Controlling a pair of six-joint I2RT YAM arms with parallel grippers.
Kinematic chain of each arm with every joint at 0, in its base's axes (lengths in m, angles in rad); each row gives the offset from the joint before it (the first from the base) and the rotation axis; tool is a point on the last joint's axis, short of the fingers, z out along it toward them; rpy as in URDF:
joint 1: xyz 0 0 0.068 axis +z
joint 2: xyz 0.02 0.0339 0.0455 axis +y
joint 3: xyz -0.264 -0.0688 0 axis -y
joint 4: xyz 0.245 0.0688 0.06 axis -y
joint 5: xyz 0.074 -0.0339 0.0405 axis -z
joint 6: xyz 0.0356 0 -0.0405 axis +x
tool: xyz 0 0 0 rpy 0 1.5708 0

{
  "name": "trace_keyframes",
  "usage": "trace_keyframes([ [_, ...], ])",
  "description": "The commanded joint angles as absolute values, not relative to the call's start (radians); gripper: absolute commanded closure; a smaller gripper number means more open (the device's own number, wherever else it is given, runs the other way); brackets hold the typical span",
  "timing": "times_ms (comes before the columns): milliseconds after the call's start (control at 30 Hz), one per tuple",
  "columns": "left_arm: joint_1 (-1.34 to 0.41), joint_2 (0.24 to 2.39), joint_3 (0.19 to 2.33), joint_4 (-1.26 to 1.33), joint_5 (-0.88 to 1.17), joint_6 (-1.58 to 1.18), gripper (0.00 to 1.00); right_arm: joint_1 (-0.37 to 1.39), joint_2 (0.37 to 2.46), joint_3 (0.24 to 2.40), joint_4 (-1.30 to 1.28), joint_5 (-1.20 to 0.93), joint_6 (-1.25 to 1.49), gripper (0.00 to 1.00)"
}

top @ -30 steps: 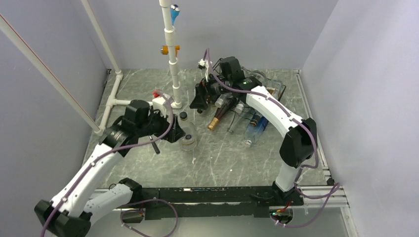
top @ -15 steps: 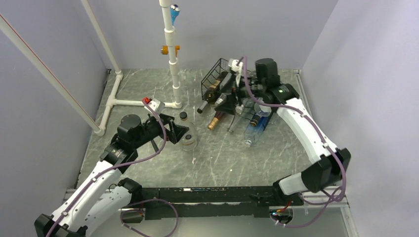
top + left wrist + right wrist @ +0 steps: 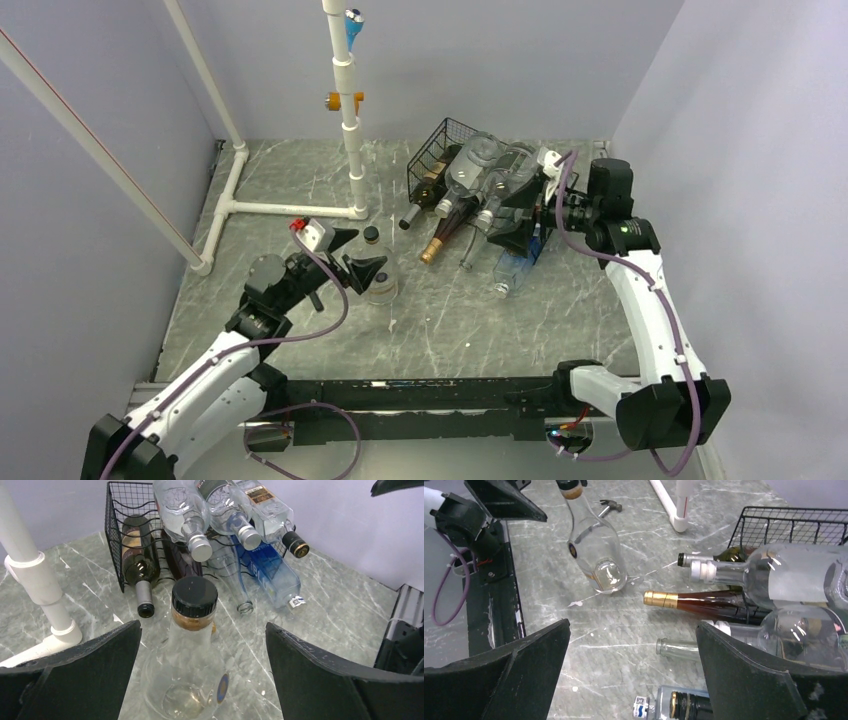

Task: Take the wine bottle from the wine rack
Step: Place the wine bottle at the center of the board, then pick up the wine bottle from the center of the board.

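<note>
The left gripper (image 3: 201, 630), its arm stretched low toward 1 o'clock, brackets the upright round clear bottle (image 3: 189, 680) with jaws wide, touching nothing. Bare table (image 3: 450, 320) lies open at 6 o'clock. At 1 o'clock the wine rack (image 3: 432, 150) is half hidden under stacked bottles (image 3: 480, 160); the right gripper (image 3: 631, 627), facing 9 o'clock, gapes empty.

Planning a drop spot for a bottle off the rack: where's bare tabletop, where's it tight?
Bare: the near side of the grey marble tabletop, between the round clear black-capped bottle and the right arm's base; also the strip behind the white pipe frame. Crowded: in front of the black wire wine rack, where bottle necks fan out under the open right gripper.
</note>
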State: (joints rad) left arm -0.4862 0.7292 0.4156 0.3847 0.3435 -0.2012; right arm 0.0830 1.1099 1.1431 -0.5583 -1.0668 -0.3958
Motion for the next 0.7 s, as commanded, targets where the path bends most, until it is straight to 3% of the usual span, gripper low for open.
trace_keyframes([
  [0, -0.498, 0.774, 0.351, 0.655, 0.343, -0.123, 0.01, 0.035, 1.087, 1.102, -0.449, -1.168, -0.367, 0.00],
  [500, -0.524, 0.950, 0.345, 0.818, 0.297, -0.123, 0.23, -0.024, 1.073, 1.005, -0.313, -1.232, -0.281, 0.00],
  [600, -0.523, 0.979, 0.343, 0.842, 0.290, -0.131, 0.34, -0.025, 1.075, 0.998, -0.313, -1.234, -0.285, 0.00],
  [667, -0.523, 0.995, 0.351, 0.851, 0.295, -0.132, 0.53, -0.025, 1.076, 0.996, -0.312, -1.238, -0.286, 0.00],
])
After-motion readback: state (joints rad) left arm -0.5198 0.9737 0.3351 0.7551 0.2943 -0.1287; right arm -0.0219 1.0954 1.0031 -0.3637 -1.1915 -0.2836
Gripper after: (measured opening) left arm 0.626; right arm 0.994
